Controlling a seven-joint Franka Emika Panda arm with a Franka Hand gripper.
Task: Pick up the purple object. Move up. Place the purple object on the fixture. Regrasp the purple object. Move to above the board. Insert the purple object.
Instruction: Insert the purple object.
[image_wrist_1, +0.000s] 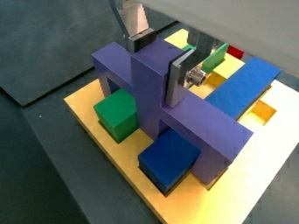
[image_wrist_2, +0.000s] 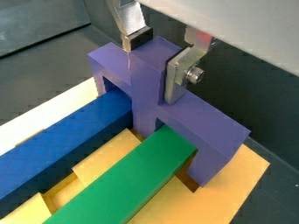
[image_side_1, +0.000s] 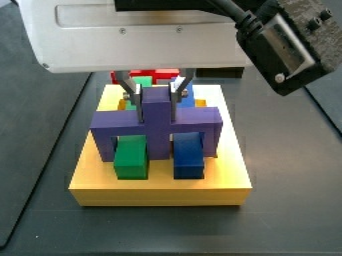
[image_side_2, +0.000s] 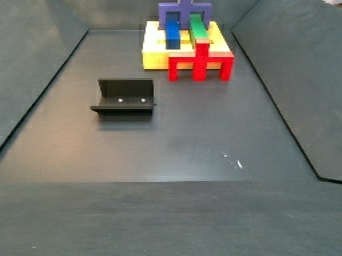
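Both wrist views showed the gripper (image_wrist_1: 158, 54) over the board (image_wrist_1: 117, 162), its silver fingers (image_wrist_2: 179, 73) set on either side of the raised centre post of the purple object (image_wrist_2: 163, 92). The jaws stood narrow, the pads against the post's two faces, so the gripper appeared to be holding the block. The purple object straddled the board crosswise, bridging the long green bar (image_wrist_2: 122, 188) and the long blue bar (image_wrist_2: 52, 153), with its end legs reaching down at the board's edges.

In a side view the purple object (image_side_1: 156, 125) sat low over the green bar (image_side_1: 130, 155) and the blue bar (image_side_1: 190, 155), and its legs looked to be down in the board (image_side_1: 160, 185); whether they had bottomed out could not be told. The red cross-shaped block (image_side_2: 201, 62) stood at the near end of the board (image_side_2: 154, 55) in a side view, well apart from the fixture (image_side_2: 124, 98), which stood bare on the floor. The gripper itself could not be made out in that view, only the purple object (image_side_2: 185, 14).

By this showing the step in hand was the last one, the insertion. The next move likely called for a straight downward press until the bridge seated flat across the bars, then parting the jaws and lifting clear without dragging the post sideways.
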